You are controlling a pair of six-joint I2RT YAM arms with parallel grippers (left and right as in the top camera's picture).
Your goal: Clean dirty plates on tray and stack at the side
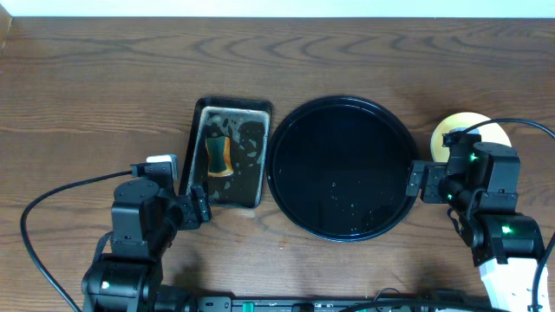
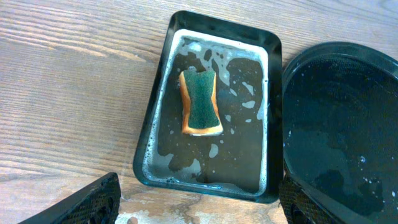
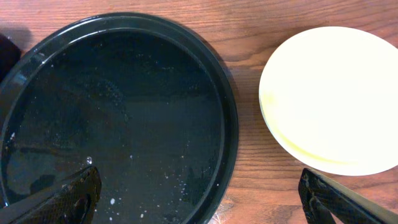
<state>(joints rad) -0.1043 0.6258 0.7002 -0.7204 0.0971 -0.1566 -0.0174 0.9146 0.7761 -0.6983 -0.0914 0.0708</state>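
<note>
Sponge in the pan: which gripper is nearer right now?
Left. The left gripper sits open at the pan's near-left corner, just short of the sponge. The right gripper is across the tray, beside the stacked plates.

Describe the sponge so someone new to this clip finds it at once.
Start at the big round black tray in the centre. Just left of it sits a wet rectangular pan, and the sponge lies inside. It is the only small waisted block, green on top with an orange edge.
</note>
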